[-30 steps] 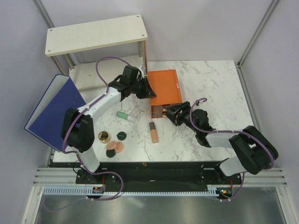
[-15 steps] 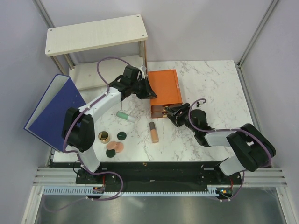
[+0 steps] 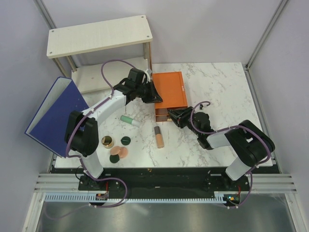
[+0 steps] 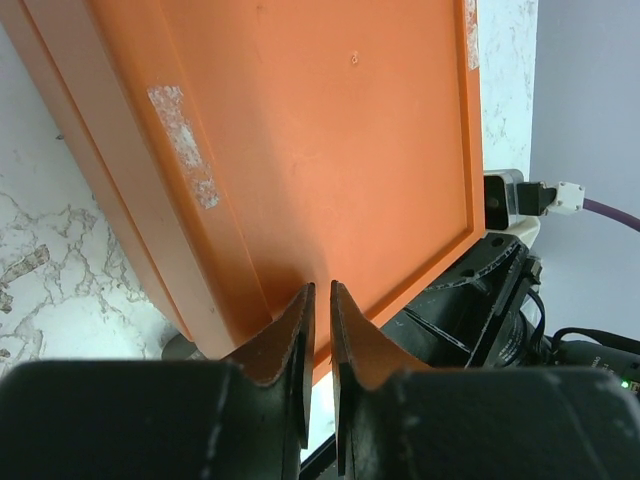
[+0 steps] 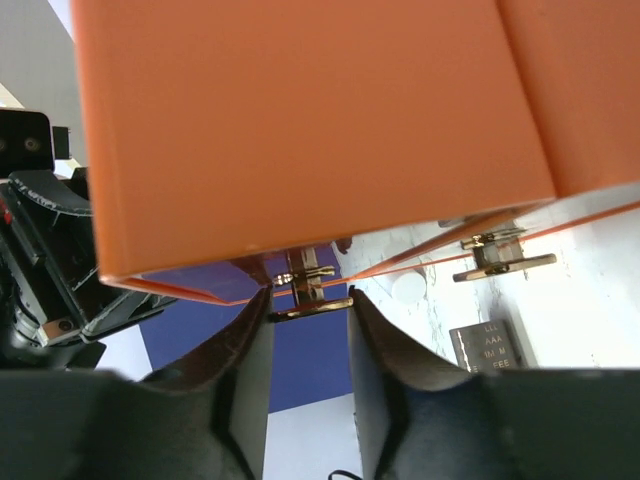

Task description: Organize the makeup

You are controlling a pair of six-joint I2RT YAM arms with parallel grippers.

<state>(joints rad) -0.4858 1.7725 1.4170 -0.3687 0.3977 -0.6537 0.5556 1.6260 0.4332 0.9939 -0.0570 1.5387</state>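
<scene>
The makeup lies loose on the marble table left of centre: a peach tube with a dark cap (image 3: pixel 158 137), a mint-green tube (image 3: pixel 130 120), two dark green compacts (image 3: pixel 126 140) (image 3: pixel 114 158), two peach discs (image 3: pixel 119 152) and a gold-rimmed jar (image 3: pixel 107 141). My left gripper (image 3: pixel 153 95) (image 4: pixel 320 290) is shut and empty, tips resting on the left side of the orange drawer box's (image 3: pixel 170 89) (image 4: pixel 330 130) top. My right gripper (image 3: pixel 173 116) (image 5: pixel 310 300) is shut on a gold drawer handle (image 5: pixel 310 305) at the box's front (image 5: pixel 300 120).
A big blue binder (image 3: pixel 55 111) stands open at the left edge. A white two-level shelf (image 3: pixel 99 36) stands at the back left. A second gold handle (image 5: pixel 505 262) shows on the neighbouring drawer. The cage posts frame the table.
My right gripper has moved left up to the box's front and now sits on the drawer handle. The left arm and the makeup have not moved.
</scene>
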